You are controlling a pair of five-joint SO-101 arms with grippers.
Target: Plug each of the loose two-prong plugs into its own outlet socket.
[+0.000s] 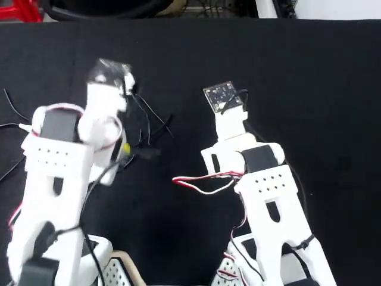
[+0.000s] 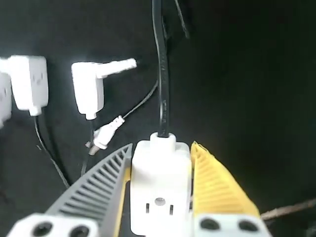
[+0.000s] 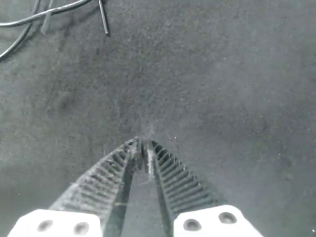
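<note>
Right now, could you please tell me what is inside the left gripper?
A white outlet socket is clamped in the left gripper, slotted face showing, its black cord leading away. The fingers cover its sides; whatever lies beneath it is hidden.

The black table is looked down on from a fixed high camera set above the arms' bases. The left gripper, with the socket it holds, and the right gripper are sighted along from close behind by the wrist cameras. The table is shared by all views.
</note>
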